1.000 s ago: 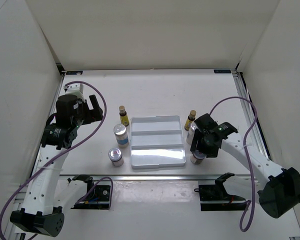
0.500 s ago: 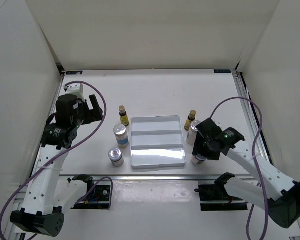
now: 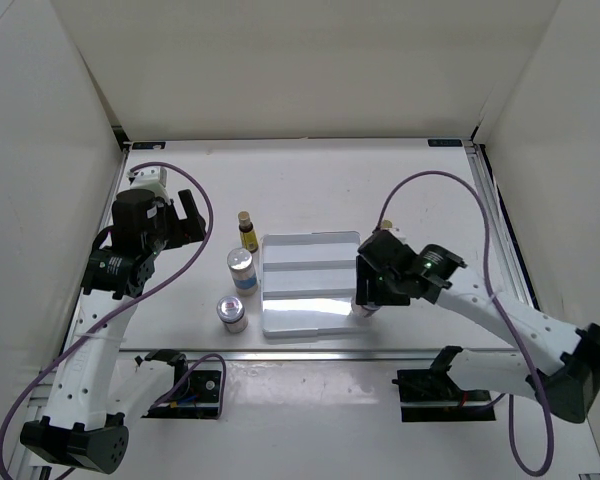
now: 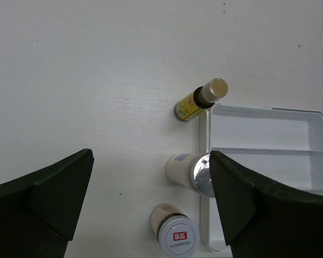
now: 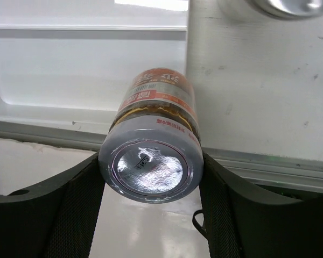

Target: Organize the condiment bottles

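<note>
My right gripper (image 3: 366,292) (image 5: 151,177) is shut on a red-labelled condiment bottle (image 5: 151,156) (image 3: 363,309) with a silver cap, held at the front right edge of the white tray (image 3: 313,283) (image 5: 86,70). Another silver cap (image 5: 290,5) shows just beyond it in the right wrist view. Left of the tray stand a dark-brown bottle (image 3: 246,230) (image 4: 202,99), a blue-labelled white bottle (image 3: 241,270) (image 4: 191,173) and a red-labelled white bottle (image 3: 231,313) (image 4: 175,234). My left gripper (image 3: 185,217) (image 4: 151,156) hangs open above and left of them, holding nothing.
The tray has shallow ridged compartments and nothing in it. A metal rail (image 3: 310,352) runs along the table's near edge, close in front of the held bottle. White walls close in the back and both sides. My right arm covers the table right of the tray.
My right gripper has swung left from the spot right of the tray to its front right edge, carrying the red-labelled bottle. The left arm has not moved.
</note>
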### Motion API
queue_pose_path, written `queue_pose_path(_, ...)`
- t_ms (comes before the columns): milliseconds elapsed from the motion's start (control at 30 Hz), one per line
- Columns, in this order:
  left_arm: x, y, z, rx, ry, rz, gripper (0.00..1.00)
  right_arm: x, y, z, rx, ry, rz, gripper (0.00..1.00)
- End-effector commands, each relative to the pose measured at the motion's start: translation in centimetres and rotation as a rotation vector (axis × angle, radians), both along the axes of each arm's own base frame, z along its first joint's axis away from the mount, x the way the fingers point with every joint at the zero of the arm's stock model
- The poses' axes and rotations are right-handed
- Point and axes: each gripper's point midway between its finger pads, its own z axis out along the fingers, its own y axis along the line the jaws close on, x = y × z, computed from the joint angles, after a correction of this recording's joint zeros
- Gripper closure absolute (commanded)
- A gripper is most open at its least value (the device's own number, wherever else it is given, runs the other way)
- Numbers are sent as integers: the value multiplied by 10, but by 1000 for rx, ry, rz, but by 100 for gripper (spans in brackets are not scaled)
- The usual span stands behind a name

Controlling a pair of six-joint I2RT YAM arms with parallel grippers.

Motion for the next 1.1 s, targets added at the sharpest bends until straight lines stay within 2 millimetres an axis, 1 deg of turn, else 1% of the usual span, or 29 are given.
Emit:
queue_pose_path(0, -1, 0, 1, -6, -6, 1, 1, 28, 33, 19, 70, -101, 15, 77)
queue_pose_path(33, -1, 0, 1, -6, -6, 1, 1, 28, 38, 11, 52, -86, 24, 77)
queue_pose_path(100, -1, 0, 1, -6, -6, 1, 1, 31, 44, 7, 51, -79, 37, 77)
queue_pose_path(133, -1, 0, 1, -6, -6, 1, 1, 31, 47, -1, 49, -65, 42, 77)
queue_pose_path(267, 0, -1, -1, -4, 3, 1, 1, 29, 51, -19, 42, -32, 53, 77)
queue_pose_path(300, 0, -1, -1, -4, 3, 1, 1, 29, 51, -28, 24, -17, 53, 77)
queue_pose_path(333, 0, -1, -1, -4, 3, 1, 1, 29, 54, -28, 36, -17, 57, 77)
queue_pose_path(367, 0, -2, -1, -9, 4, -6, 1, 26, 54, -35, 25, 8, 52, 75)
queue_pose_path(433, 0, -2, -1, -9, 4, -6, 1, 26, 53, -42, 6, 24, 52, 71)
queue_pose_path(467, 0, -2, -1, -9, 4, -6, 1, 26, 53, -42, 6, 24, 52, 66)
queue_pose_path(500, 1, -2, -3, -7, 13, -6, 1, 26, 53, -45, -3, 32, 52, 66)
queue_pose_path(533, 2, -1, -3, -3, 13, 1, 1, 24, 51, -50, -17, 43, 52, 62)
queue_pose_path(567, 2, -1, -3, -2, 13, 1, 1, 23, 52, -50, -12, 50, 55, 62)
queue_pose_path(633, 2, 1, -3, 2, 12, 9, 1, 23, 52, -52, -19, 56, 55, 58)
queue_pose_path(667, 2, 2, -7, 0, 20, 22, 1, 23, 52, -55, -27, 63, 55, 53)
queue_pose_path(700, 2, 4, -7, 5, 19, 30, 1, 23, 52, -55, -27, 63, 55, 52)
queue_pose_path(733, 2, 3, -7, -5, 20, 36, 1, 23, 52, -58, -34, 69, 55, 47)
queue_pose_path(767, 1, 5, -11, -7, 28, 49, 1, 23, 52, -55, -36, 70, 55, 36)
queue_pose_path(800, 1, 5, -11, -7, 28, 49, 1, 20, 53, -55, -45, 77, 65, 29)
queue_pose_path(833, 1, 4, -16, -12, 42, 54, 1, 19, 54, -53, -52, 69, 73, 24)
queue_pose_path(867, 0, 6, -24, -12, 59, 66, 1, 17, 52, -52, -72, 66, 77, 11)
queue_pose_path(900, 0, 5, -24, -19, 60, 71, 1, 20, 54, -40, -68, 34, 80, 4)
queue_pose_path(933, 1, 5, -27, -19, 61, 71, 1, 17, 55, -35, -90, 12, 90, 0)
queue_pose_path(967, 0, 4, -27, -24, 62, 64, 1, 20, 44, -23, -138, -39, 80, 0)
queue_pose_path(1000, 2, 3, -30, -22, 73, 64, 1, 20, 50, -1, -121, -96, 88, 0)
queue_pose_path(1067, 3, 1, -40, -24, 97, 54, 1, 21, 45, 23, -136, -162, 81, 0)
